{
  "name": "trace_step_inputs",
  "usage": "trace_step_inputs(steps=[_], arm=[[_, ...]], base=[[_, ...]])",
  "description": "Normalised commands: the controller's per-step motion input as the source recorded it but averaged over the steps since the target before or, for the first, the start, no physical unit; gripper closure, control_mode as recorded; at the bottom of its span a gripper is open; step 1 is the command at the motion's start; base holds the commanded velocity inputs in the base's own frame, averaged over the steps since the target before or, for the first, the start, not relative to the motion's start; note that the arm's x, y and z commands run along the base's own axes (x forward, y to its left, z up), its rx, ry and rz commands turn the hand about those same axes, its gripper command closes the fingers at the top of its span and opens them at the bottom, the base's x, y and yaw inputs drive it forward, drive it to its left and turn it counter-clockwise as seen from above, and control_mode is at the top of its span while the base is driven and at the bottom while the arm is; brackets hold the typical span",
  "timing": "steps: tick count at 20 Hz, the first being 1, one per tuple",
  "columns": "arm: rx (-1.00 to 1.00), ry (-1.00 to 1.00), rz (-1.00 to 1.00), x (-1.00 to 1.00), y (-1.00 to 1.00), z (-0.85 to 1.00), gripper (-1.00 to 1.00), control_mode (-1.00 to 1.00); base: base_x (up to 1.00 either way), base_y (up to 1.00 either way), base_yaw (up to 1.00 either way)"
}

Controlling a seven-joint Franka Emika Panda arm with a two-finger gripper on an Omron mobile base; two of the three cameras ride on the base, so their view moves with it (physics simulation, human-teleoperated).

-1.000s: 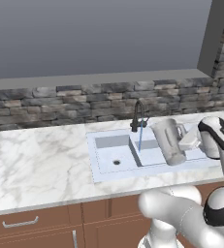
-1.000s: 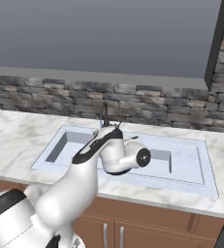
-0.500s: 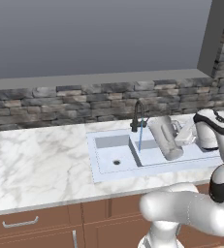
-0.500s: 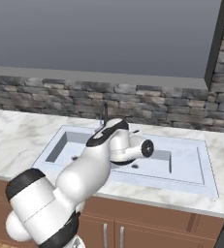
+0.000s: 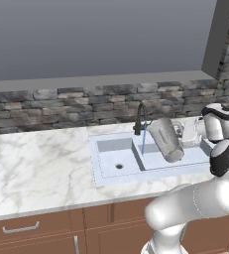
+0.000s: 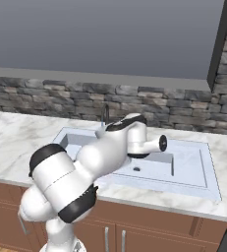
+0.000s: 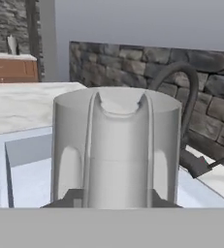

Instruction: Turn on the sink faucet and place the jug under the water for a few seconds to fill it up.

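Centre right of the left base view: jug point(image 5: 165, 140), translucent grey, tilted with its open top toward the upper left, held over the sink point(image 5: 117, 168) at the end of the white arm that reaches in from the right edge. Claw point(image 5: 186, 137) sits at the jug's right side, on its handle side; whether its fingers are spread or pressed together cannot be told from this angle. Faucet point(image 5: 140, 118), dark and arched, stands at the back rim of the sink, just left of the jug. Water point(image 5: 143, 140), a thin blue stream, falls from the spout beside the jug's upper left edge into the sink. Drain point(image 5: 119, 166), small and dark, lies in the left basin. Surface point(image 5: 36, 163), white marble, spreads to the left of the sink; stone wall point(image 5: 61, 101) runs behind it; wooden cabinets point(image 5: 46, 233) sit below.

Centre of the right base view: arm point(image 6: 85, 172), large and white, covers the middle of the sink point(image 6: 193, 167). Faucet point(image 6: 105, 112) shows as a dark tip above the arm. Jug and claw are hidden behind the arm.

Centre of the hand view: jug point(image 7: 116, 147) seen close, handle side facing the camera, upright in the frame. Faucet point(image 7: 188, 109) curves behind its right side, against the stone wall point(image 7: 133, 60). Sink point(image 7: 26, 169) lies at lower left. Claw's fingers are not clear enough to judge.
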Motion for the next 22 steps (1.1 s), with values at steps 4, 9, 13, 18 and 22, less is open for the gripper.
trace_step_inputs(steps=[4, 9, 13, 18, 22], arm=[[0.02, 0.0, 0.23, 0.21, 0.0, -0.42, 1.0, -1.0], [0.03, 0.0, 0.22, 0.11, -0.03, -0.47, 1.0, -1.0], [0.05, 0.0, 0.2, 0.01, 0.0, -0.47, 1.0, -1.0], [0.05, 0.0, 0.14, 0.0, 0.01, -0.48, 1.0, -1.0], [0.04, 0.0, 0.08, 0.0, 0.0, -0.48, 1.0, -1.0]], base=[[0.0, 0.0, 0.0], [0.0, 0.0, 0.0], [0.0, 0.0, 0.0], [0.0, 0.0, 0.0], [0.0, 0.0, 0.0]])
